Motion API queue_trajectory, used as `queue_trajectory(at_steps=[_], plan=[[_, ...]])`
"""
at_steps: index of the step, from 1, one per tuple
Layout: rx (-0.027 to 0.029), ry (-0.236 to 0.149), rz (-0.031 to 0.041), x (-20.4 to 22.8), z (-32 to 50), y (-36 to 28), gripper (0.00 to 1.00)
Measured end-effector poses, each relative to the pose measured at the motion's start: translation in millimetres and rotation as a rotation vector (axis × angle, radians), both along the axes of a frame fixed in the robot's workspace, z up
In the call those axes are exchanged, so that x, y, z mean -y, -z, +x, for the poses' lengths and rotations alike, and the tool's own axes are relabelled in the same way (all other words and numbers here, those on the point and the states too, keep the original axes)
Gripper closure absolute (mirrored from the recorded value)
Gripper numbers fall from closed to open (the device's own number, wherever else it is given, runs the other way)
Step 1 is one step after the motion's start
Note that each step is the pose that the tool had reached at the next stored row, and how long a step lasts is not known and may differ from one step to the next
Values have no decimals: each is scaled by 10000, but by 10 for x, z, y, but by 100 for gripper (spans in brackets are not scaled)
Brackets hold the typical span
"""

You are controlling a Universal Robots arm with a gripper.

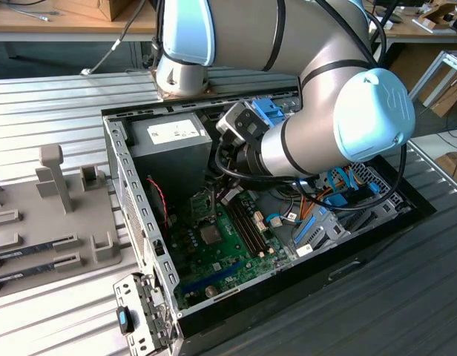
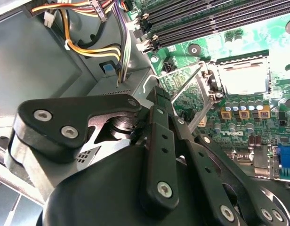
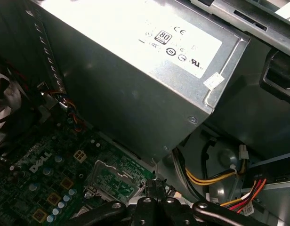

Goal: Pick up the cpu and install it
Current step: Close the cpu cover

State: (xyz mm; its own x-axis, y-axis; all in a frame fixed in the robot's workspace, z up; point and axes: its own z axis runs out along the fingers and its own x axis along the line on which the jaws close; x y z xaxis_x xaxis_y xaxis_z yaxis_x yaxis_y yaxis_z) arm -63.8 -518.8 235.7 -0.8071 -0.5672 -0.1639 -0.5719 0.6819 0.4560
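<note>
Fingers (image 2: 157,106) of the gripper (image 2: 158,92) are closed together with nothing visible between them, just beside the open socket (image 2: 241,58). The pale square in that socket is probably the cpu (image 2: 242,77), already seated. The retention frame (image 2: 182,92) beside the socket stands raised, so clamping appears to remain.

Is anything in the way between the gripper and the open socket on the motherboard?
Yes: the socket's raised hinged metal frame stands between the gripper and the socket. Otherwise nothing visible blocks it.
</note>
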Motion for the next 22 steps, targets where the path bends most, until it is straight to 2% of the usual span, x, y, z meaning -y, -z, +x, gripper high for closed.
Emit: queue_trajectory(at_steps=[22], plan=[[0, 1, 0, 85, 0, -39, 89]])
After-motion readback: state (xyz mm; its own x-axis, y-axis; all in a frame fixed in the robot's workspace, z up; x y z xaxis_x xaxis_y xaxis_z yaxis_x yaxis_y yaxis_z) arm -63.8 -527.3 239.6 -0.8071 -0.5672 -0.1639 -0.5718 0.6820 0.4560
